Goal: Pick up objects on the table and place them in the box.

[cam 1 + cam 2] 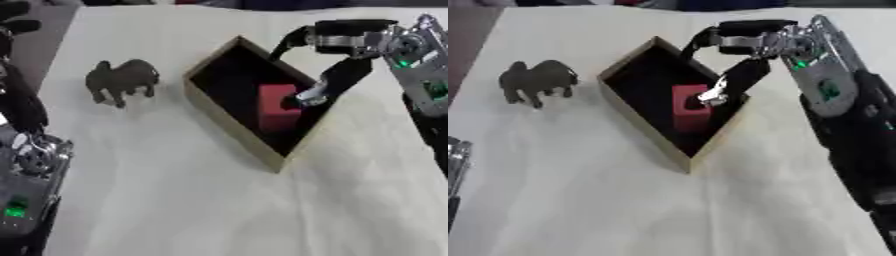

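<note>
The box (229, 116), a shallow tan-walled tray with a dark interior, sits askew on the white tabletop (219, 200) and serves as the reference for all positions. Inside it, toward its right wall, stands a red block (689, 111). The right hand (726, 86) reaches down over that right wall, and its fingertips (710, 96) are at the block's upper right edge; they are spreading to release the block. The animal figure (122, 80), dark brown and standing upright, remains on the tabletop well to the left of the box, untouched. The left arm shows only as hardware at the left edge of both views, and the state of the left hand cannot be told. Assessment: the step in hand is depositing the block. To do it well, the block should rest flat on the box floor as the fingers spread, and the hand should then lift straight up, clearing the right wall so the box is not dragged. The figure is judged the remaining item.
</note>
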